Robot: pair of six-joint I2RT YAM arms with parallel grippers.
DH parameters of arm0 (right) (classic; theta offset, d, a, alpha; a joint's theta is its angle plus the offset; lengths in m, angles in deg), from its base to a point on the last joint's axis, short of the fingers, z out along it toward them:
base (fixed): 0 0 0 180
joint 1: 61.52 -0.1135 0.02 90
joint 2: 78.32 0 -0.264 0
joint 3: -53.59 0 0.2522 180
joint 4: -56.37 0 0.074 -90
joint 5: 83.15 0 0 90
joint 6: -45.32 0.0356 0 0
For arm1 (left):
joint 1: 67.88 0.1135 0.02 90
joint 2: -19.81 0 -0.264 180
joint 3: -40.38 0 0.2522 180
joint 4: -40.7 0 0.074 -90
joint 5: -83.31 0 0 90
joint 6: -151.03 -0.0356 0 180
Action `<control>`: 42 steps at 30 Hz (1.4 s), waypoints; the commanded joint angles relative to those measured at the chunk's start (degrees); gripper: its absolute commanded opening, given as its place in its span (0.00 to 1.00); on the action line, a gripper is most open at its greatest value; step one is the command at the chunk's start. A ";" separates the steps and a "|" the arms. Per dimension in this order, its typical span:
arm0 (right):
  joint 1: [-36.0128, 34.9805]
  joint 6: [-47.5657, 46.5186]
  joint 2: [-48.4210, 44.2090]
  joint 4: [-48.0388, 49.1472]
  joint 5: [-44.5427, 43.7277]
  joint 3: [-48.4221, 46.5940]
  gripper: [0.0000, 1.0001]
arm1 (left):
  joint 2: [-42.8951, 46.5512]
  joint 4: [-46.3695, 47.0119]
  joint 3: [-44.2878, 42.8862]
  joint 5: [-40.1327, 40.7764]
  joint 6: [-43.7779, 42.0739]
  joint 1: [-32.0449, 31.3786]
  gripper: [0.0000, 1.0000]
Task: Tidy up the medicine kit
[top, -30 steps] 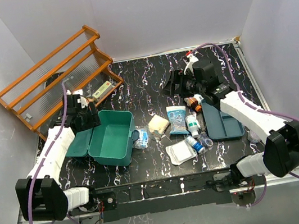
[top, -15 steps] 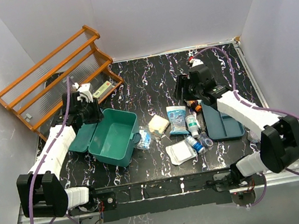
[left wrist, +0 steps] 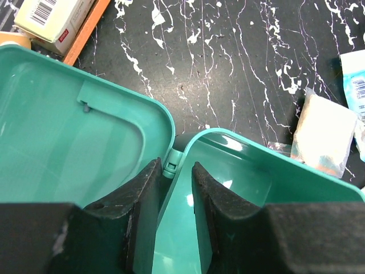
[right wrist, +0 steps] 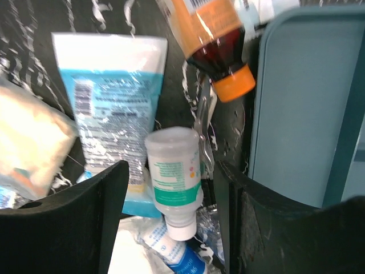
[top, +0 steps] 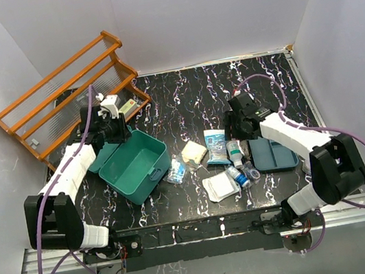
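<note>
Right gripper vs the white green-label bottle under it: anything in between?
Nothing visible. The open right gripper hangs directly over the white bottle, a finger on either side. It is only crowded: the tube lies beside it, the brown bottle just past its base, and the tray on the other side.

1. The counter [top: 184,102] is black with white marbling.
2. A wooden rack [top: 64,93] stands slanted at the far left corner.
3. The medicine kit [top: 148,177], teal-green, sits open left of centre, with its lid folded out toward the rack.
4. Just right of the kit lies a small clear-wrapped item [top: 175,171], then a beige packet [top: 193,152].
5. Right of centre a blue-and-white tube [top: 216,147] lies flat, with a white bottle [top: 235,153] bearing a green label on its side against the tube's edge.
6. An amber bottle [right wrist: 214,43] with an orange cap lies just beyond the white bottle, beside the flat teal tray [top: 273,154].
7. Nearer the front edge lie a flat white packet [top: 221,186] and a small blue-and-white bottle [top: 236,176], side by side.
</note>
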 commanded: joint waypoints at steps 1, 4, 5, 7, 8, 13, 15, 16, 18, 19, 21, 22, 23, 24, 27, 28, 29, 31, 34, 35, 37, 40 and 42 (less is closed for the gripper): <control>-0.16 -0.17 2.05 -0.32 1.80 1.02 0.58 | 0.26 0.68 -2.48 -0.83 -0.74 -0.30 0.28; -0.15 -0.26 4.20 0.54 1.61 1.26 0.57 | 1.13 -0.85 -3.42 0.21 0.16 -0.33 0.34; -0.12 -0.36 4.79 1.01 1.81 1.28 0.56 | 1.24 -1.44 -3.80 0.25 0.53 -0.34 0.36; -0.14 -0.48 5.87 2.14 2.39 1.50 0.56 | 3.35 -2.42 -4.61 0.56 1.49 -0.33 0.41; -0.21 -0.59 6.34 2.53 2.79 1.50 0.55 | 4.07 -2.89 -4.95 0.65 1.98 -0.34 0.44; -0.10 -0.87 8.56 4.26 3.51 1.81 0.53 | 7.71 -4.78 -6.49 0.87 4.59 -0.34 0.53; -0.10 -0.96 9.04 4.86 3.54 2.19 0.51 | 9.13 -5.66 -7.00 0.78 5.56 -0.29 0.55; -0.18 -0.97 9.11 5.11 3.46 2.42 0.50 | 9.81 -5.86 -7.28 0.72 6.02 -0.33 0.57; -0.11 -1.14 9.13 5.72 3.32 2.91 0.46 | 11.36 -6.18 -7.45 0.70 6.88 -0.30 0.59; -0.14 -1.15 9.07 5.82 3.24 3.04 0.43 | 12.29 -6.19 -7.39 0.68 7.37 -0.34 0.60; -0.20 -0.88 7.91 5.99 2.70 3.12 0.40 | 14.02 -6.19 -7.22 0.51 8.43 -0.27 0.62; -0.16 -0.62 6.76 6.10 2.48 3.14 0.39 | 14.86 -6.15 -7.05 0.12 8.88 -0.33 0.63; -0.14 -0.43 5.51 6.34 2.45 2.95 0.39 | 15.65 -6.11 -6.88 -0.43 9.41 -0.34 0.65; -0.12 -0.14 4.11 6.50 2.43 2.73 0.39 | 16.49 -6.11 -6.58 -0.83 9.92 -0.34 0.66; -0.12 1.25 -0.26 7.23 2.63 1.54 0.39 | 18.71 -6.26 -5.53 -3.35 11.65 -0.34 0.70; -0.17 1.69 -1.50 7.60 2.99 1.19 0.39 | 19.32 -6.40 -5.12 -4.14 11.94 -0.39 0.71; -0.20 2.12 -2.69 8.07 3.67 0.94 0.39 | 19.89 -6.52 -4.70 -4.76 12.28 -0.35 0.71; -0.20 3.17 -4.79 9.07 5.53 0.44 0.39 | 20.98 -6.90 -3.97 -5.94 12.71 -0.30 0.72; -0.40 5.74 -7.07 10.75 8.14 -0.31 0.38 | 22.31 -6.95 -3.51 -7.40 13.59 -0.32 0.72; -0.43 7.05 -8.08 11.97 9.39 -0.36 0.38 | 22.66 -6.68 -3.56 -7.86 14.04 -0.34 0.73; -0.45 11.00 -10.36 16.20 12.87 0.51 0.38 | 23.35 -5.78 -3.65 -8.41 15.74 -0.34 0.75; -0.93 19.78 -13.13 26.01 18.17 2.53 0.38 | 23.84 -3.27 -3.75 -9.91 19.58 -0.34 0.78; -1.61 27.13 -13.85 33.49 20.62 4.21 0.38 | 24.06 1.33 -2.41 -13.65 24.31 -0.34 0.82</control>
